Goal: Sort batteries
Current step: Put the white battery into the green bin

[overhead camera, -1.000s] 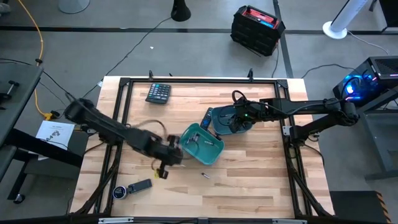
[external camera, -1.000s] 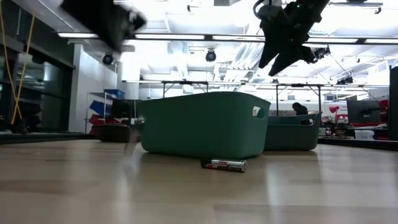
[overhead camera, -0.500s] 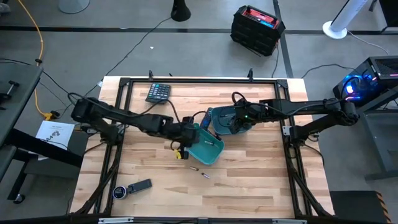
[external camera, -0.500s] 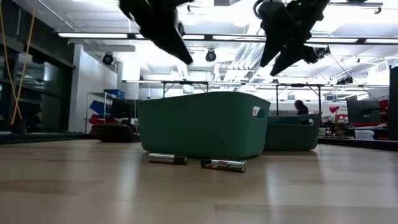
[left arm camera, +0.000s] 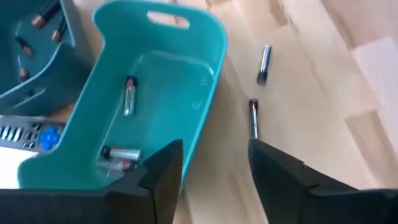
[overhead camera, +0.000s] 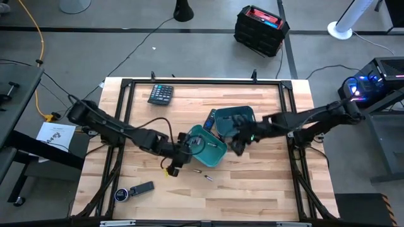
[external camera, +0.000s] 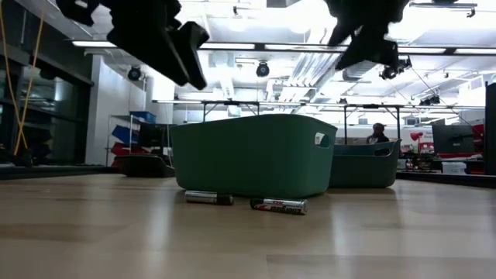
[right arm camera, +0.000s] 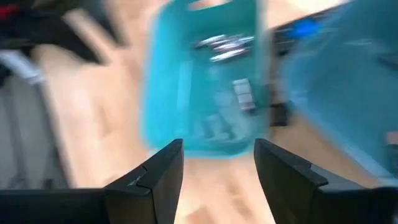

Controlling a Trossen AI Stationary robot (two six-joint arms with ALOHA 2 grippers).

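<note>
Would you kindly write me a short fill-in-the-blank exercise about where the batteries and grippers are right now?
1. ____ batteries lie loose on the table beside the near bin.
2. The left gripper has its fingers ____ and holds nothing.
3. The calculator sits near the table's far ____ corner in the high view.
4. The right gripper has its fingers ____.

Missing words: two; open; left; open

Your left gripper (overhead camera: 175, 165) hangs over the pale wooden slatted table (overhead camera: 265, 183), just beside the nearer teal plastic bin (overhead camera: 206, 145). Right gripper (overhead camera: 238, 146) sits at that bin's other side. Second teal plastic bin (overhead camera: 235, 118) touches behind. Two small metallic cylinder batteries (overhead camera: 202, 173) lie loose near the front. Dark rectangular calculator (overhead camera: 160, 94) is well apart.
</note>
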